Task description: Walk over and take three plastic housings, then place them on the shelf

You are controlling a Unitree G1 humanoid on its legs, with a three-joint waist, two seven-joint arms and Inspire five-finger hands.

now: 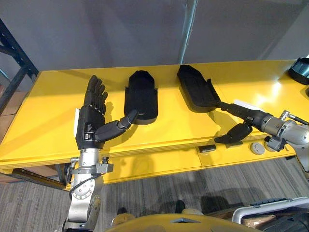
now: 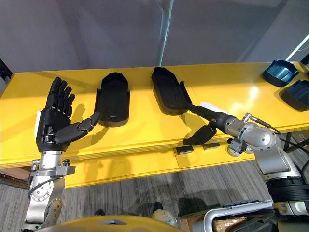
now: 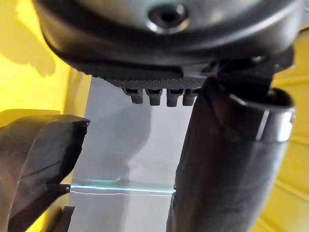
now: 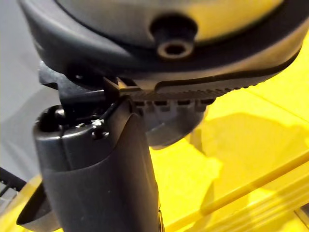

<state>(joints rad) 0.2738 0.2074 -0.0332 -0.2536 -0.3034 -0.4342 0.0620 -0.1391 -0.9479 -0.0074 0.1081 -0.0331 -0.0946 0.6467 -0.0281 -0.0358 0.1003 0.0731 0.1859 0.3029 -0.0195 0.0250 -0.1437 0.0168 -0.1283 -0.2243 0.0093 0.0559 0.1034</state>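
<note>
Now, on the yellow counter, one black plastic shell housing lies at 2 o'clock of the released left hand, a second housing touched at 5 o'clock by the right hand's straight, unclenched fingers.

I can read no words, numbers or labels here. The left housing, the right housing and the yellow surface bear no print I can make out.

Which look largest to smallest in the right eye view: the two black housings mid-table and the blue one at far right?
1-2. The left black housing and the right black housing look alike, so no ranking.
3. The blue housing looks smallest, though distance from the camera may shrink it.
</note>
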